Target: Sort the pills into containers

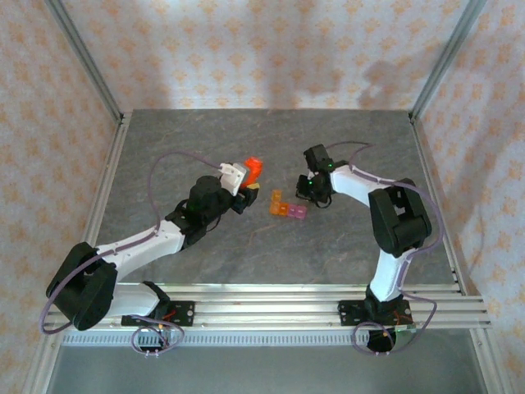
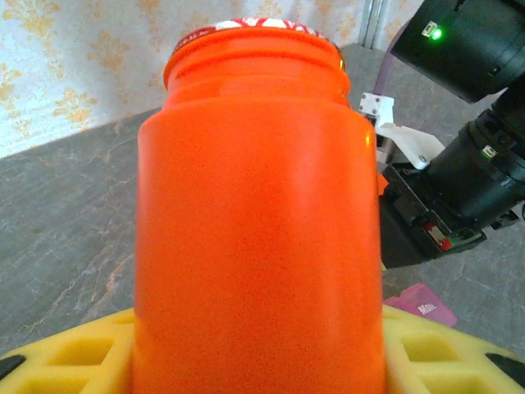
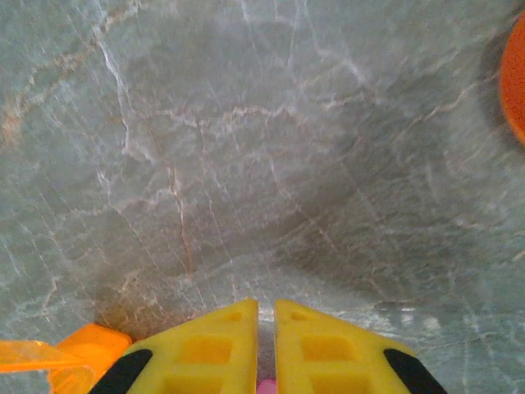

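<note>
Wrist close-up, left claw (image 2: pixel 258 365) clamping bottle (image 2: pixel 258 205)

A robot test cell in a lab is seen: a grey stone-look table (image 1: pixel 246 254) is boxed in by aluminium posts (image 1: pixel 82 57) and patterned backdrop panels (image 1: pixel 246 49), the left arm (image 1: pixel 139 246) and right arm (image 1: pixel 398 217) are bolted to slotted rails (image 1: pixel 271 300), and loose cables (image 1: pixel 175 155) are looped overhead.
</note>
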{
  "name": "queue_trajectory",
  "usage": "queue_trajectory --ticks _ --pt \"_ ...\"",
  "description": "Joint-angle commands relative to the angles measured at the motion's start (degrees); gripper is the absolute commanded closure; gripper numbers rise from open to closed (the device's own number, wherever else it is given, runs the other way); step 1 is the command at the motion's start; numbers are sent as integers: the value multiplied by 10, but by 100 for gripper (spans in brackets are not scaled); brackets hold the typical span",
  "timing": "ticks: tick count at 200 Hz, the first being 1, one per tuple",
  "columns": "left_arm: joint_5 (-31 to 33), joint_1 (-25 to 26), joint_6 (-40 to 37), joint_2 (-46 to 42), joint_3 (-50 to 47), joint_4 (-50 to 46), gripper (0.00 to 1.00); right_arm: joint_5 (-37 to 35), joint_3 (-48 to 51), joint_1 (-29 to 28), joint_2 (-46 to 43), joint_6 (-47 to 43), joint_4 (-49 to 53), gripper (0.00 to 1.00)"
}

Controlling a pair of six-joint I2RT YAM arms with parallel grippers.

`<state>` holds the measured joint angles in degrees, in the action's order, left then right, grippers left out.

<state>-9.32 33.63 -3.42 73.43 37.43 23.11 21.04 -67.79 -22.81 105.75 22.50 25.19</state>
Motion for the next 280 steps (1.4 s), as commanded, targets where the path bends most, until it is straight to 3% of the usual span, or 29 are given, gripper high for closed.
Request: queue_trajectory --ticks 1,135,172,223,280 --pt "16 7 9 -13 -2 0 100 -7 17 -6 2 4 -10 89" --pt "17 15 9 -7 -3 2 100 8 112 -45 -65 49 -51 89" --pt "18 17 9 -10 -6 -5 100 -17 127 -46 -86 49 -49 88" --pt "-2 18 0 -17 -5 -44 100 -69 111 -45 -140 23 -3 69" --pt "-19 22 -4 -19 -7 -68 100 -92 133 -36 -220 -5 -3 31"
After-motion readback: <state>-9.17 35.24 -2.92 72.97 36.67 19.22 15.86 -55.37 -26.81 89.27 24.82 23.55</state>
